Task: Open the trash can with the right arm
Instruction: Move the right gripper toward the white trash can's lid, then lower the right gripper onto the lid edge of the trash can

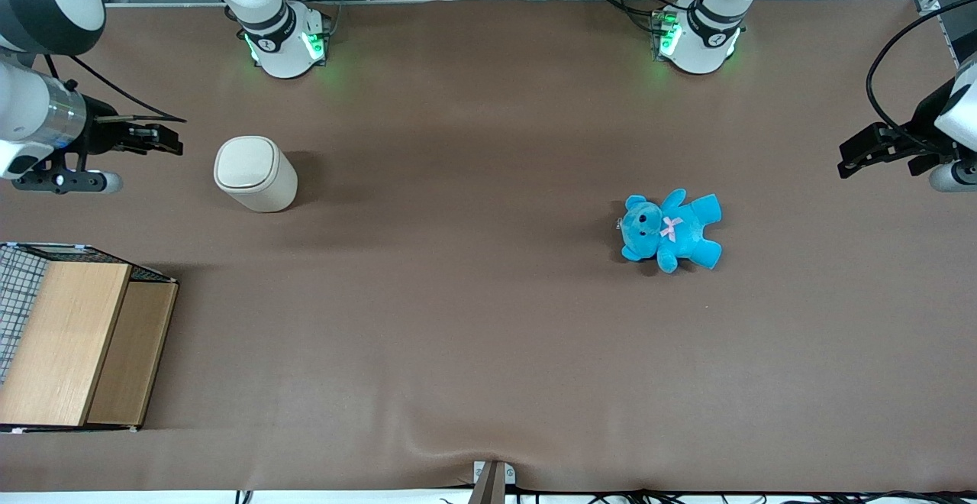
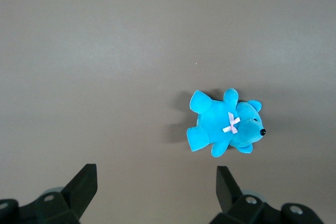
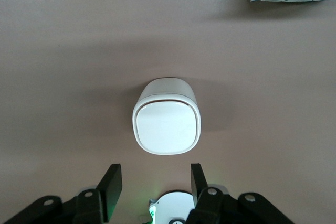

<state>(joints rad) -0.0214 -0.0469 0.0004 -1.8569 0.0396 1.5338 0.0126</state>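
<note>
Trash can point(image 1: 255, 174): smooth cream plastic, rounded-square top, flat lid shut; stands upright on matte brown counter point(image 1: 473, 321) toward the working arm's end. Right arm's gripper point(image 1: 156, 140) hovers beside it (not touching), jaws apart, empty. Bare counter rings the can; wood-topped wire crate point(image 1: 72, 344) sits nearer the camera.

I'm looking at the trash can point(image 3: 167, 121): smooth cream plastic, lid with a soft sheen catching the light. My right arm's gripper point(image 3: 153, 184) hangs above it, fingers spread, matt black plastic. The right arm point(image 1: 34, 118) shows glossy white shells and a brushed silvery metal wrist. Table point(image 1: 473, 321) is matt brown, slightly wrinkled. Teddy point(image 1: 671, 229) is fuzzy blue plush; crate point(image 1: 72, 340) has a pale, satin wooden top
</note>
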